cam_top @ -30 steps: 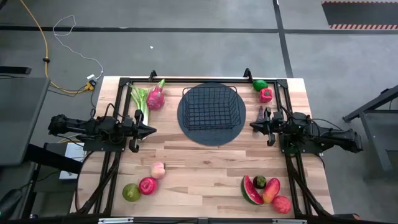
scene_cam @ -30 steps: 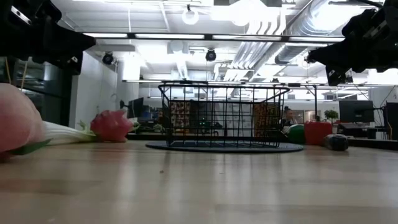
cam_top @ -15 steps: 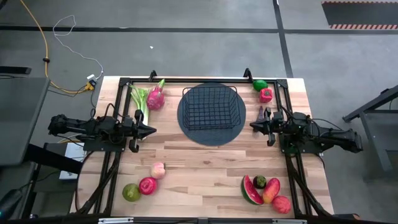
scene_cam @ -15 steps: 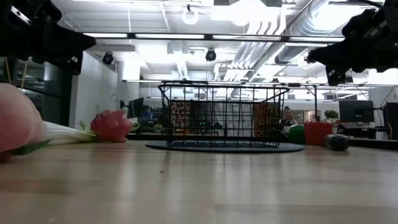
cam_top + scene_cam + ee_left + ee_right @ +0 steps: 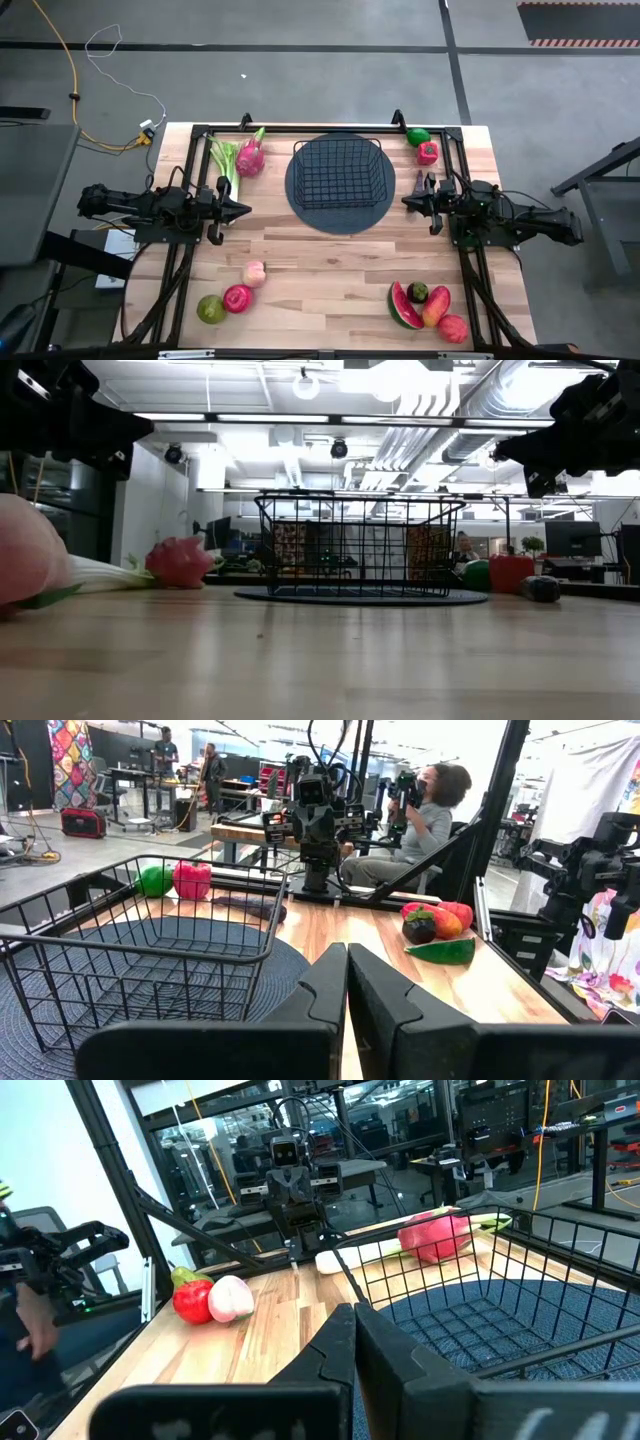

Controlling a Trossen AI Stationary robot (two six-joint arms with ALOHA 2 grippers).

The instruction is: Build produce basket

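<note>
The black wire basket (image 5: 338, 170) stands empty on a dark round mat (image 5: 300, 203) at the table's far middle. A green-white leafy stalk (image 5: 224, 158) and a pink dragon fruit (image 5: 250, 158) lie at the far left. A green pepper (image 5: 418, 136) and a red pepper (image 5: 428, 153) lie at the far right. A peach (image 5: 254, 273), a red apple (image 5: 238, 298) and a green apple (image 5: 210, 309) lie near left. A watermelon slice (image 5: 404, 308) with other fruit lies near right. My left gripper (image 5: 244, 209) and right gripper (image 5: 405, 202) hang shut above the table, either side of the basket.
A black frame (image 5: 300, 128) runs along the table's far edge and down both sides. Bare wood lies in the table's middle and near the front edge (image 5: 320, 300). In the left wrist view a person (image 5: 415, 830) sits beyond the table's right side.
</note>
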